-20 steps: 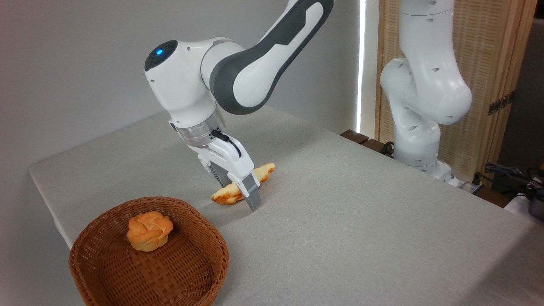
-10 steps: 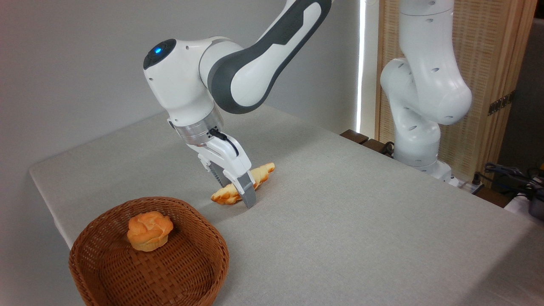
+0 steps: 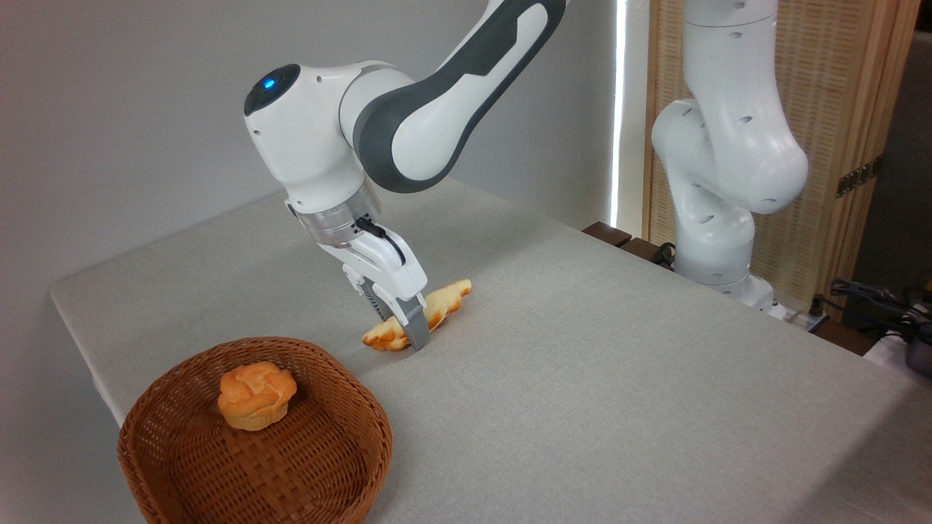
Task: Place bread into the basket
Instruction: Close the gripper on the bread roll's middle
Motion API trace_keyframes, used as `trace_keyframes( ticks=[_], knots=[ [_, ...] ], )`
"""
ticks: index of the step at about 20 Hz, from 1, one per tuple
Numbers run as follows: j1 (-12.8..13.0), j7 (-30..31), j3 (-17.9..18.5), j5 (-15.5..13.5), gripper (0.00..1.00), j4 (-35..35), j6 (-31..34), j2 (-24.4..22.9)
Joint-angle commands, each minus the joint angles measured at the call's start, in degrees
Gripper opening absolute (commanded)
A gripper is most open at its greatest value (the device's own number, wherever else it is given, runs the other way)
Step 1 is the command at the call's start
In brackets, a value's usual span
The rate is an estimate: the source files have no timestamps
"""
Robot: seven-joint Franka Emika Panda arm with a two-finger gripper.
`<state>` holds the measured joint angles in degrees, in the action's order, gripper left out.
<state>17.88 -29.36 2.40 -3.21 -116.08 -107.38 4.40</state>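
Sitting in basket (image 3: 182, 466): 1 bun (image 3: 255, 394). Claw (image 3: 408, 329) clamped around bread (image 3: 440, 307) on table (image 3: 582, 378).

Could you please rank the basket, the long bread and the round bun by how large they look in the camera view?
1. Basket, clearly largest.
2. Long bread, partly hidden by the claw.
3. Bun, though it sits nearer the camera, so this is uncertain.

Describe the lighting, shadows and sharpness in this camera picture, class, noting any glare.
In the camera view, light is soft and even; the gripper and bread cast only a faint shadow on the table. A bright overexposed strip of glare runs down beside the wooden screen. The basket and bun look sharp, with no visible motion blur.
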Motion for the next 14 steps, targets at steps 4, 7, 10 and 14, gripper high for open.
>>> trace_keyframes(
  ticks=[4, 7, 10, 14],
  knots=[
    [0.0, -0.3, 0.2, 0.0, 0.24, -0.7, -0.2, 1.1],
    [0.0, -0.3, 0.2, -0.1, 0.19, -0.7, -0.2, 1.1],
    [-0.1, -0.3, 0.2, -0.1, 0.19, -0.6, -0.2, 1.1],
    [-0.1, -0.3, 0.3, -0.1, 0.19, -0.6, -0.1, 1.0]
  ],
)
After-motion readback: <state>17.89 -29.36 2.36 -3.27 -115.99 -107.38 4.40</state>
